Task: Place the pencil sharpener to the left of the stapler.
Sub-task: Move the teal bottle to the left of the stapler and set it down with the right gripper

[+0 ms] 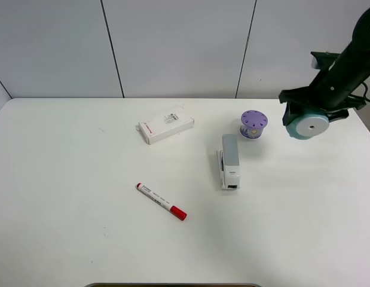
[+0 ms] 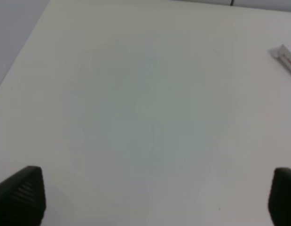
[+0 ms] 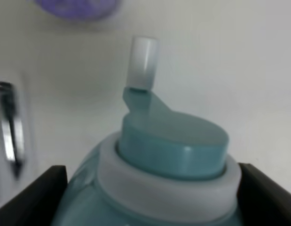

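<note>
No legible text; print on white box [image 1: 165,125], marker [image 1: 161,201] too small.

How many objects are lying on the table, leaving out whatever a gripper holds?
4: a white box at the back, a purple cylinder to its right, the stapler nearer the camera than that cylinder, a red-capped marker nearest the camera. Nothing looks hidden.

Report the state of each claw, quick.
Left claw: open, holding nothing.
Right claw: closed on the pencil sharpener, lifted off the table.

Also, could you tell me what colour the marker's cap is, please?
The marker has a red cap, clearest in the exterior high view.
</note>
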